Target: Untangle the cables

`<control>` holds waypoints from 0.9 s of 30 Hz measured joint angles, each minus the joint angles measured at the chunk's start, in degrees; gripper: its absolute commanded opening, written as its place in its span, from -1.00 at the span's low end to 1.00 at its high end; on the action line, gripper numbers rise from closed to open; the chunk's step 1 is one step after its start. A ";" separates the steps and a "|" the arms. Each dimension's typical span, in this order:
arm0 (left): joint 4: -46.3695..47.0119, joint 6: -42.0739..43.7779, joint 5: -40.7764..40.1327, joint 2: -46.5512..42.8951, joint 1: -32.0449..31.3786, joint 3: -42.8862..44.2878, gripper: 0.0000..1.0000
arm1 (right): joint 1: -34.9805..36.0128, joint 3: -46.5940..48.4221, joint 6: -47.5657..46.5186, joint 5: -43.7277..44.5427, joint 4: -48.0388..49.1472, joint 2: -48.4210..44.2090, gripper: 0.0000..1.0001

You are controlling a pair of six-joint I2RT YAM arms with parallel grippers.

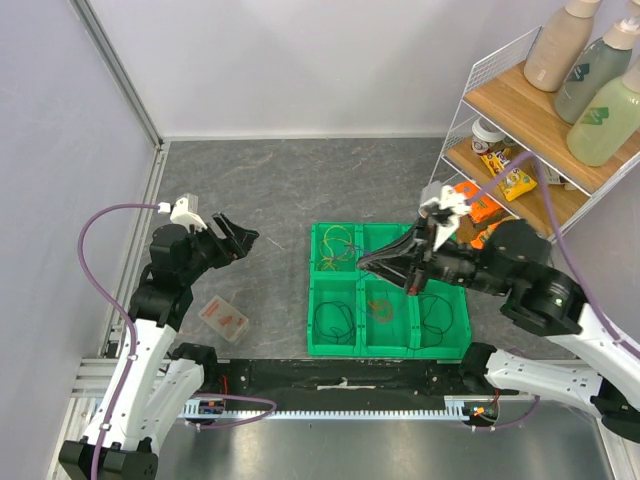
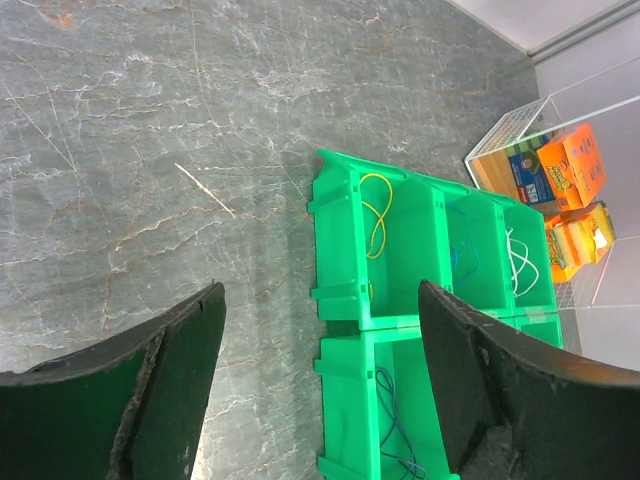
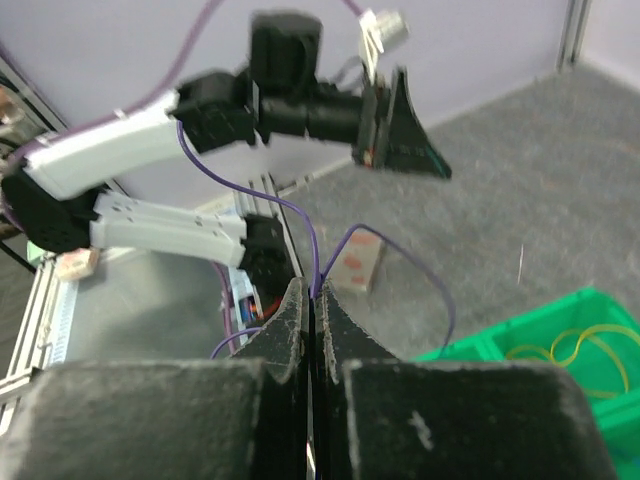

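Note:
The cables lie apart in a green tray of bins (image 1: 311, 300): a yellow cable (image 2: 375, 212), a blue cable (image 2: 466, 258), a white cable (image 2: 518, 266) and a dark blue cable (image 2: 394, 417) in the left wrist view, and an orange cable (image 1: 380, 308) from above. My right gripper (image 3: 312, 290) is shut on a thin purple cable (image 3: 438, 292), whose loop hangs out past the fingertips. From above, the right gripper (image 1: 363, 263) hovers over the tray's back middle bin. My left gripper (image 2: 320, 385) is open and empty above the bare table, left of the tray.
A small clear box (image 1: 224, 318) with orange pieces lies on the table near the left arm's base. A white wire shelf (image 1: 520, 130) with bottles and snack packets stands at the back right. Walls close off the left and back.

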 measured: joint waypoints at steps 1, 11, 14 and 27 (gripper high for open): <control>0.00 -0.02 0.13 0.00 0.00 0.00 0.68 | 0.00 -1.57 0.20 0.22 -0.02 0.28 -1.00; -0.04 0.02 0.39 -0.09 0.00 0.00 0.68 | 0.00 -14.78 0.70 4.76 0.66 2.49 -1.00; -0.07 0.09 0.39 -0.20 0.00 0.00 0.68 | 0.00 -17.86 1.53 3.98 1.55 3.15 -1.00; -0.04 0.15 1.79 -0.15 0.00 0.00 0.68 | 0.28 -22.75 8.24 4.24 5.46 14.93 -1.00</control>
